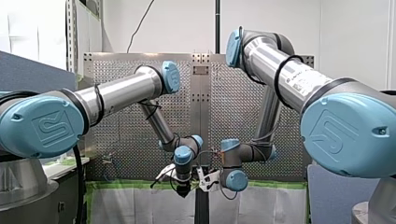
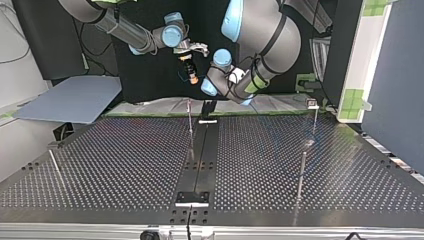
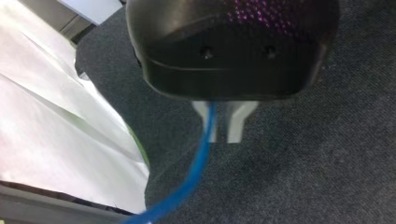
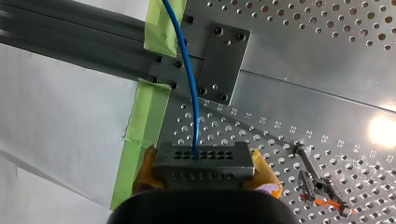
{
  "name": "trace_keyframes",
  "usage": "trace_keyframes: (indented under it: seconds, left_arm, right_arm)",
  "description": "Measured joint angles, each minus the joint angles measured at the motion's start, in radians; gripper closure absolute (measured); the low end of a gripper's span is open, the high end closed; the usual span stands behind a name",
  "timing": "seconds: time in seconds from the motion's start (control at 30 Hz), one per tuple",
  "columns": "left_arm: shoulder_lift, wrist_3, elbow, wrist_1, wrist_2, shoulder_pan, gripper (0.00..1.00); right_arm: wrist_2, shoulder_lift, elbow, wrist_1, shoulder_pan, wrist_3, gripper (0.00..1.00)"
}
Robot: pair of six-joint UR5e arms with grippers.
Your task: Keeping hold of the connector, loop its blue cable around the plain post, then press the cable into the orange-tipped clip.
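The perforated table [image 4: 299, 70] is lying ahead of my right gripper [image 4: 204, 173], which is clamping its yellow pads [image 4: 265, 176] shut on the metal connector [image 4: 201, 161]. The blue cable [image 4: 187, 65] is running from the connector. It is also passing my left gripper [image 3: 222, 126], whose grip I cannot tell. The orange-tipped clip [image 4: 322, 192] is standing nearby.

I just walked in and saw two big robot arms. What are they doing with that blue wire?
My right hand holds a grey connector between its yellow pads, and the blue cable comes out of it. My left hand has that cable passing across one of its metal fingers. Both hands hang close together just off the table's edge. The cable is not in the orange-tipped clip yet.
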Motion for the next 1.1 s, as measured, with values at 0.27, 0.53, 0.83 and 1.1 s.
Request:
trace_keyframes:
  seconds: [0.27,0.53,0.83,1.1]
  left_arm:
    - [0.002,-0.025,-0.001,0.026,0.006,0.003,1.0]
    - [0.04,-0.075,-0.049,0.069,0.059,0.018,1.0]
    - [0.095,-0.149,-0.135,0.154,0.114,0.035,1.0]
    - [0.119,-0.173,-0.223,0.243,0.096,0.046,1.0]
  right_arm:
    - [0.001,0.0,0.0,-0.001,0.001,0.0,1.0]
    - [0.004,0.0,-0.001,-0.002,0.001,0.0,1.0]
    - [0.029,0.0,0.0,0.0,-0.004,0.001,1.0]
    - [0.065,0.0,0.001,0.008,-0.007,0.004,1.0]
